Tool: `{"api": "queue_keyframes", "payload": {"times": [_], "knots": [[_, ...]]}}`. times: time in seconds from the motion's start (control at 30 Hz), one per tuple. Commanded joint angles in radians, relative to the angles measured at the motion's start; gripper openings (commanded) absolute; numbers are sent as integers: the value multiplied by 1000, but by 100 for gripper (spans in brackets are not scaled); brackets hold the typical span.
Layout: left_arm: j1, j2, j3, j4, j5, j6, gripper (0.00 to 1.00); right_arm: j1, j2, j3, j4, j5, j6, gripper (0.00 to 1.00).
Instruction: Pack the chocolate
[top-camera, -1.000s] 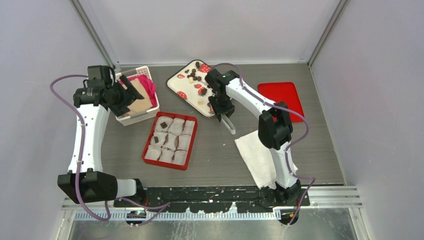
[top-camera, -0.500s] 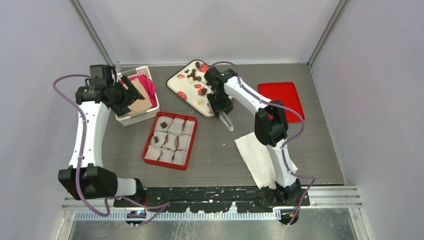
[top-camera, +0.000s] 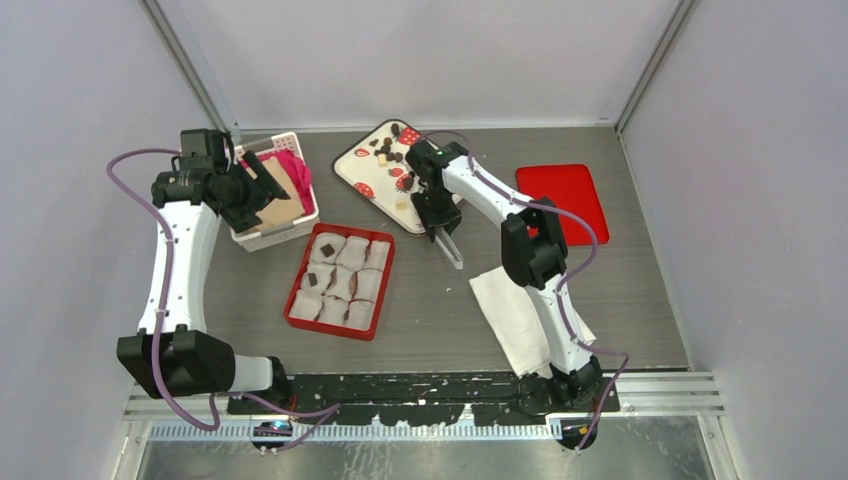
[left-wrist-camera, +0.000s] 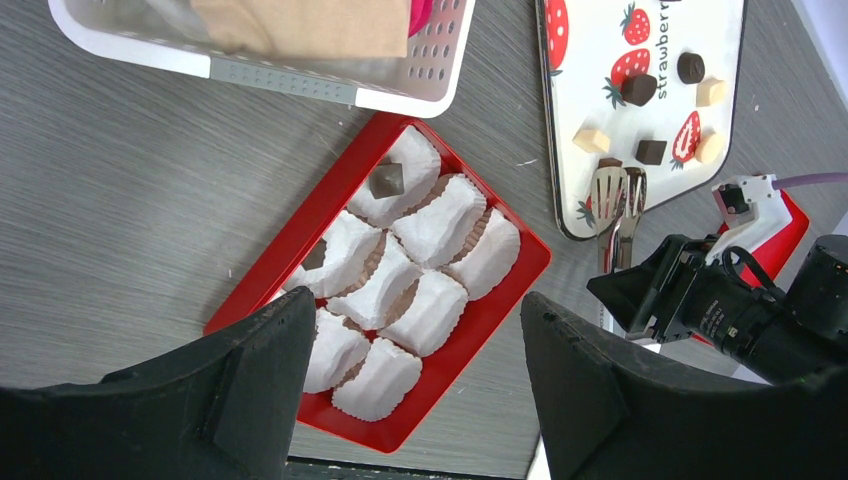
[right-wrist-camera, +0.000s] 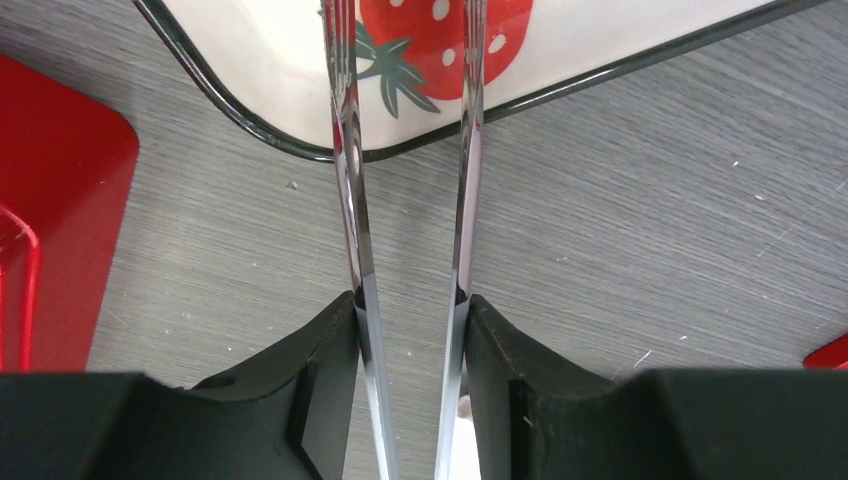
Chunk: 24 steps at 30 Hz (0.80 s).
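Nearest my bases, a white cloth (top-camera: 520, 310) lies on the tabletop (top-camera: 430, 300) by the right arm. Next out, the red box (left-wrist-camera: 478, 335) holds white paper cups (left-wrist-camera: 440, 215) packed side by side. Two carry a dark piece of chocolate (left-wrist-camera: 386, 180); the others look empty. Beyond it, the right jaws are clamped on a pair of metal tongs (right-wrist-camera: 345, 200), whose blades stand apart with nothing between them and reach over the near rim of the strawberry tray (left-wrist-camera: 590, 80). The remaining chocolate, dark and cream, lies scattered on that tray, the closest piece just off the tips. The left jaws hang wide apart and hold nothing, up over the white basket (left-wrist-camera: 440, 60) at far left. A red lid (top-camera: 565, 195) lies at far right. My worry is the pinch: the pieces are small, so an off-centre squeeze could shoot one off the tray. The blades could also twist in the jaws, and a loosely held piece could drop before reaching the box, or the tips could knock a light cup askew.
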Motion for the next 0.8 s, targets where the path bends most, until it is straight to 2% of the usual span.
{"api": "queue_keyframes", "payload": {"times": [0.0,0.13,0.33,0.77], "knots": [[4,-4,30,32,-3,-1,76,0,-21,50,8,-30,-15,36],[5,-2,33,30,-3,-1,76,0,-36,50,6,-35,-16,19],[5,-3,36,26,-4,-1,76,1,-103,24,5,-43,-11,1],[5,-10,29,26,13,-1,76,6,-243,17,5,-108,44,1]]}}
